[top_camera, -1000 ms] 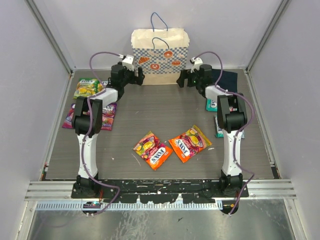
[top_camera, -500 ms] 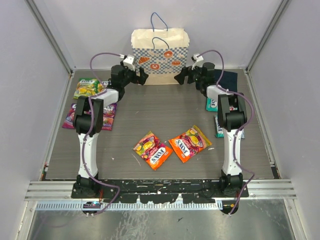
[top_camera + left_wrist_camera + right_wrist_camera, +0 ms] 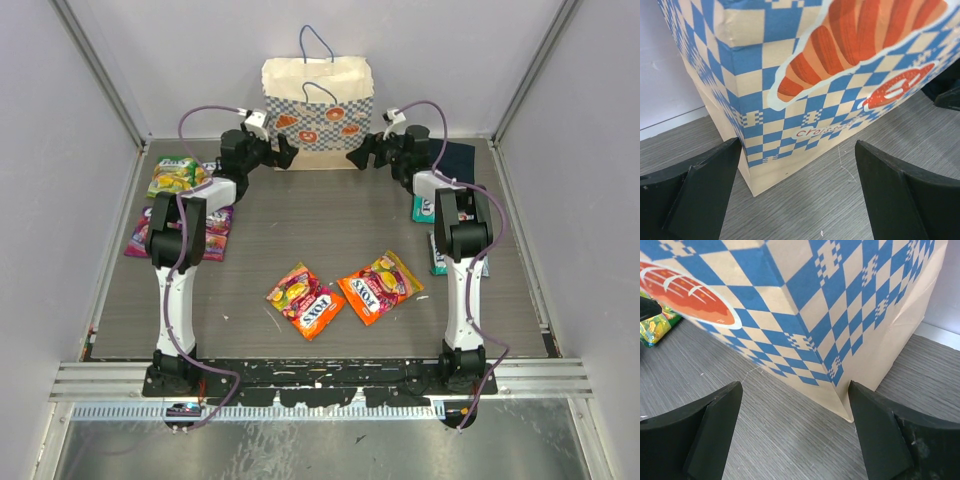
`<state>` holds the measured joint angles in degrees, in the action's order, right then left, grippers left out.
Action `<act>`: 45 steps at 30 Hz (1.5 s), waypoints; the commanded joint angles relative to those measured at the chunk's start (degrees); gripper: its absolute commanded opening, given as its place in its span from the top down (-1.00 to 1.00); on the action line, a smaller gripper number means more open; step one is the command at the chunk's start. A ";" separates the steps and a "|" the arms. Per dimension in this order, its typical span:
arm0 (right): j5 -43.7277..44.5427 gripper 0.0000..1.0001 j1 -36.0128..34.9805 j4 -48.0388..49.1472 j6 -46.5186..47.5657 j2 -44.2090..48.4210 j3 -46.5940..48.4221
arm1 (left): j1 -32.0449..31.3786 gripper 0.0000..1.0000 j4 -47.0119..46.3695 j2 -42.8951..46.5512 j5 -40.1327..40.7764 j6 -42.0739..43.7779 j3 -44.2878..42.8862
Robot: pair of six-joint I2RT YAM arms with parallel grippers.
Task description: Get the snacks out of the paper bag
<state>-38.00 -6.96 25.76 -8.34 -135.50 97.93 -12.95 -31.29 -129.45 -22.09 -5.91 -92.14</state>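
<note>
As both arms stretch low toward twelve o'clock, I see the left gripper and right gripper spread apart, each straddling a bottom corner of the upright paper bag; two orange snacks lie toward six.

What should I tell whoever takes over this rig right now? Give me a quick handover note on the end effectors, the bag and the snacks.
The left end effector is open, its jaws either side of one lower front corner of the paper bag, not gripping.
The right end effector is open at the other front corner.
The bag stands upright at the far edge of the table.
Out already: two orange pouches mid-table, a green-yellow pouch and purple pouches on the left, teal-white pouches on the right.
Left to do: the bag's inside is hidden, so check it for more.
</note>
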 commanded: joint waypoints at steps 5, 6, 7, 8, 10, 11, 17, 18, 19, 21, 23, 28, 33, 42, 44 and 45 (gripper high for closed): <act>-1.68 -0.84 -1.01 5.86 -1.78 4.14 -2.47 | 0.14 -0.96 -6.00 3.48 -2.92 -3.69 1.45; -1.65 -0.84 -1.03 5.94 -1.78 4.48 -3.08 | 0.12 -0.96 -6.18 3.78 -2.88 -3.94 1.94; -1.50 -0.84 -1.01 6.05 -1.80 5.10 -3.90 | 0.13 -0.96 -6.20 4.16 -2.92 -4.26 2.48; -1.35 -0.84 -1.01 6.37 -1.80 5.72 -4.76 | 0.08 -0.96 -6.18 4.54 -2.80 -4.53 2.95; -1.01 -0.84 -1.04 7.02 -1.78 6.77 -6.54 | -0.11 -0.96 -6.14 5.26 -2.35 -4.64 4.24; -0.76 -0.83 -1.06 7.15 -1.86 7.21 -7.16 | -0.19 -0.96 -6.10 5.60 -1.87 -4.70 4.73; -0.77 -0.83 -1.12 6.58 -2.02 8.37 -7.91 | -0.25 -0.96 -5.65 6.80 -0.56 -4.48 6.50; -0.53 -0.84 -1.12 6.43 -1.96 8.53 -7.92 | -0.28 -0.96 -5.35 6.90 -0.43 -4.45 6.41; -0.13 -0.84 -1.12 6.25 -1.91 8.57 -7.87 | -0.32 -0.96 -4.83 7.07 -0.21 -4.26 6.32; 0.84 -0.85 -1.10 5.04 -1.50 8.60 -7.40 | -0.30 -0.96 -3.64 7.34 0.89 -3.79 5.97; 2.07 -0.89 -1.10 3.51 -1.37 8.55 -6.67 | -0.29 -0.96 -2.48 7.56 1.98 -3.17 5.73; 7.02 -0.91 -1.12 -1.67 -0.94 7.58 -3.65 | -0.24 -0.96 0.38 7.40 5.57 -2.10 4.47; 10.75 -0.90 -1.12 -2.45 -0.60 6.82 -2.18 | -0.28 -0.96 1.23 6.13 6.69 -2.12 2.56; 14.05 -0.87 -1.12 -2.99 -1.51 5.11 1.04 | -0.31 -0.96 2.99 4.45 8.92 -2.02 -0.92; 14.79 -0.86 -1.10 -3.35 -2.03 5.49 1.34 | -0.29 -0.96 3.65 4.56 9.08 -2.08 -1.53; 14.99 -0.87 -1.12 -3.49 -2.40 5.93 1.19 | -0.30 -0.96 3.76 4.80 8.96 -2.16 -1.35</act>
<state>-25.45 -7.81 20.95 -9.69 -131.61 96.44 -13.10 -26.72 -126.30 -14.44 -9.13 -91.00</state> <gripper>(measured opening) 0.935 0.980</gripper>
